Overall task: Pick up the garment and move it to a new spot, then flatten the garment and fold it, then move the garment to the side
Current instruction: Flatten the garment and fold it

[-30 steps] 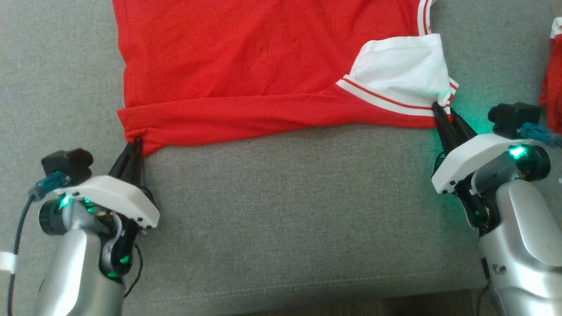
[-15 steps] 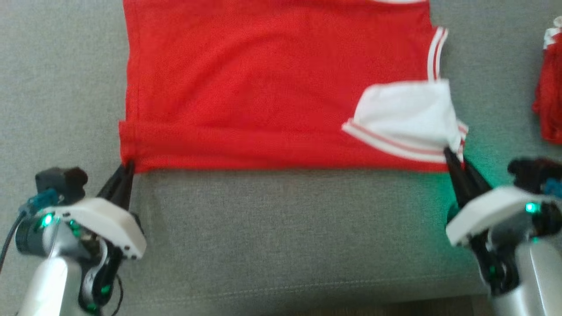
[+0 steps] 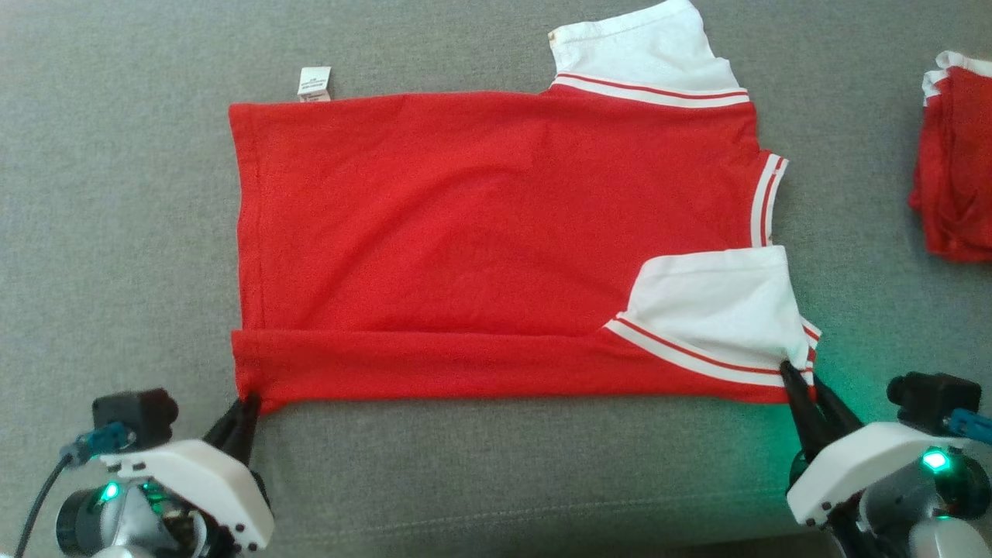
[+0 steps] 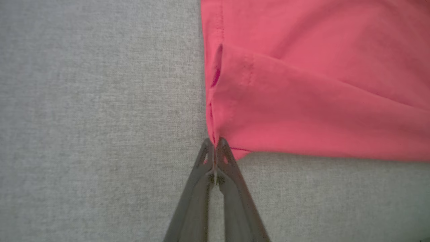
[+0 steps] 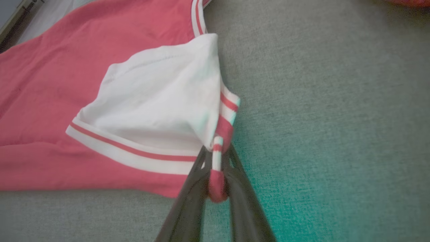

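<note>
Vs 1 s ago: both pincers have pulled the garment nearer, so the far edge of the garment is now in frame, plus a white label and the far sleeve. The other change is the near edge. It bowed and puckered between the grips then; now it runs straight, and the folded-over band along it lies flat. Same two corners gripped as before.

Counts:
- 1 garment, red, spread flat mid-way across the grey fabric surface
- 2 white sleeves with red-striped trim: the far one flat, the near sleeve folded in over the red body
- 1 label, poking out at the far-left corner
- 1 second red cloth, well apart to the right
- 2 pincers

Left pincer: fingers fully together on the near-left corner. In the left wrist view the tips meet right at the cloth edge; how much cloth sits between them is hard to make out.

Right pincer: clamped on the near-right corner. The right wrist view shows a bunched wad of red-and-white trim wedged between the fingers, which keeps them slightly apart.

Cut off or unclear: the second red cloth runs off the right edge, both arms are cropped by the bottom edge, and the label print is too small to read. A green glow tints the surface beside the right pincer.
</note>
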You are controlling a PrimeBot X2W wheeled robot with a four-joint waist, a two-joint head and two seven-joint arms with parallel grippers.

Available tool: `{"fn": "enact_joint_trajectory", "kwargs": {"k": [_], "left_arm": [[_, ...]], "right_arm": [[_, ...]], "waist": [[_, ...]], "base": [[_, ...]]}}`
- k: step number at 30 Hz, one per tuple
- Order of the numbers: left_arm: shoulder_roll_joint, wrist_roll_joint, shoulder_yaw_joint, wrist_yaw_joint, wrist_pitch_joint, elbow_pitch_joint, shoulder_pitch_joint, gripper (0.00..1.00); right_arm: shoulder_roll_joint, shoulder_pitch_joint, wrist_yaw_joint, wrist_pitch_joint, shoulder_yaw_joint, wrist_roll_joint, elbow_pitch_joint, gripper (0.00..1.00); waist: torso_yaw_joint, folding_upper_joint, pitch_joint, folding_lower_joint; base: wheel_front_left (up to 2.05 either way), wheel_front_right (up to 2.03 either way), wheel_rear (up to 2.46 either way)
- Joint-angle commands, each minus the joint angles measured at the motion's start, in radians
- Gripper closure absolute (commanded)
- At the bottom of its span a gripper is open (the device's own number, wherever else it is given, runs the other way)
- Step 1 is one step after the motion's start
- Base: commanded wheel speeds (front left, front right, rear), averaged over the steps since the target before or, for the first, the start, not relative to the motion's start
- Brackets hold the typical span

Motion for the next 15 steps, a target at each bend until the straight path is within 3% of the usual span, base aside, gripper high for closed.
{"fn": "enact_joint_trajectory", "kwargs": {"k": [1,9,15], "left_arm": [[0.007,0.004,0.043,0.007,-0.018,-0.023,-0.024,0.00],[-0.050,0.078,0.061,0.062,-0.259,-0.051,-0.055,0.00],[-0.069,0.171,0.045,0.100,-0.429,-0.098,-0.097,0.00]], "right_arm": [[-0.015,-0.015,0.004,-0.022,0.018,-0.017,-0.034,0.00],[-0.051,-0.087,0.004,-0.259,0.036,-0.115,-0.090,0.00],[-0.064,-0.138,0.004,-0.331,0.085,-0.159,-0.168,0.00]], "waist": [[0.001,-0.0001,-0.002,0.0000],[-0.002,-0.0001,-0.016,0.0000],[-0.007,-0.0001,-0.029,0.0000]], "base": [[0.00,0.00,0.00],[0.00,0.00,0.00],[0.00,0.00,0.00]]}}
